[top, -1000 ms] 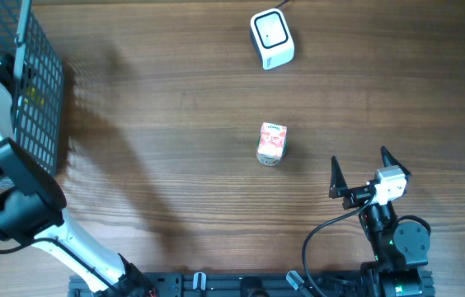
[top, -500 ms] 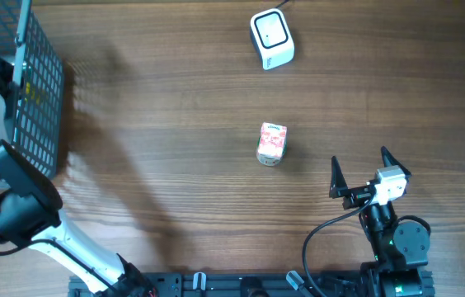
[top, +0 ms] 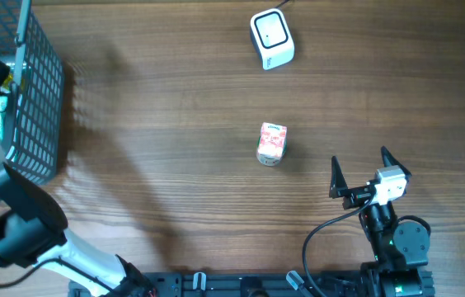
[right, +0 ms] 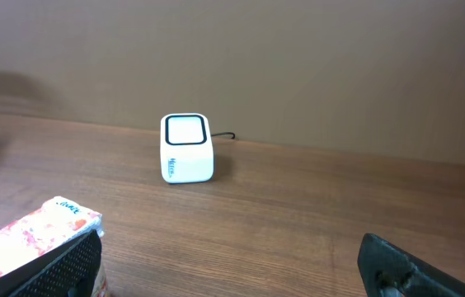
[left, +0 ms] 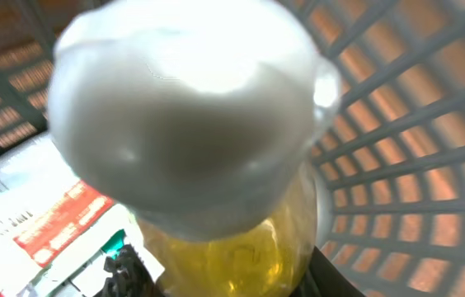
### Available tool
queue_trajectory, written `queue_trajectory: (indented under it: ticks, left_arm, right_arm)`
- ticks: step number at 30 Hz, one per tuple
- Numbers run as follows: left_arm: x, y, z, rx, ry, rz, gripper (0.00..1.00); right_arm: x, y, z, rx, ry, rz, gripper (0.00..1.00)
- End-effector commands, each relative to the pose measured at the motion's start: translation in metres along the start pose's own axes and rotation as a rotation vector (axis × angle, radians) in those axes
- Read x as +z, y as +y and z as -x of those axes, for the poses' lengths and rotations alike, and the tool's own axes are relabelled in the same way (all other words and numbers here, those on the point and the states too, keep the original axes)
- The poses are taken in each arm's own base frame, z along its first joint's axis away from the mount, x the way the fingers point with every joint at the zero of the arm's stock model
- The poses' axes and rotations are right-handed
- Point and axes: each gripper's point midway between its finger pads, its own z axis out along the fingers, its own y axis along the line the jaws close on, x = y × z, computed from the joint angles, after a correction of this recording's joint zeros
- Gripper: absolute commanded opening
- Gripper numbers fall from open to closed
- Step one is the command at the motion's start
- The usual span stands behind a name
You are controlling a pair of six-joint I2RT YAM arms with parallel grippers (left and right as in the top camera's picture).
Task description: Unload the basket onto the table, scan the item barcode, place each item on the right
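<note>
Basket (top: 39,99) action out at nine o'clock on the worktop (top: 175,165), where the left arm is reaching down inside the mesh. The wrist view is filled by a bottle (left: 216,247) of yellow liquid under a big white cap (left: 183,107). The left fingers (left: 124,266) barely peek in at the bottom, so I cannot tell whether they have closed on it. My read is that the grip wants to land on the body below that cap, squarely on both sides, because a smooth round bottle will likely twist out of a shallow pinch. Lift straight up, clear of the printed packets (left: 43,223) beside it and the basket wall. Then it's across to the scanner (top: 271,38) at twelve o'clock, label side facing the window. A floral pack (top: 272,143) sits mid-worktop. At five o'clock the right fingers (top: 336,180) are spread wide and holding nothing.
</note>
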Motion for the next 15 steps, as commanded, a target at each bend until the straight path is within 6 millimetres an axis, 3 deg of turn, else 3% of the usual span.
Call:
queue_trajectory:
  ticks: [1,4,11,12,15]
  left_arm:
    - [-0.048,-0.008,0.041,0.013,-0.143,-0.021,0.34]
    - [-0.084,-0.015,0.065,0.025,-0.241,-0.047,0.34]
    - [-0.210,-0.042,0.114,0.094,-0.523,-0.162,0.38]
    - [-0.235,-0.051,0.118,0.121,-0.574,-0.190,0.38]
    - [-0.282,-0.072,0.113,0.163,-0.641,-0.260,0.38]
  right_arm:
    - [0.000,-0.002,0.001,-0.006,-0.007,-0.013,1.00]
    - [0.000,-0.002,0.001,-0.006,-0.007,-0.013,1.00]
    - [0.000,-0.002,0.001,-0.006,-0.007,-0.013,1.00]
    - [0.000,-0.002,0.001,-0.006,-0.007,-0.013,1.00]
    - [0.000,-0.002,0.001,-0.006,-0.007,-0.013,0.99]
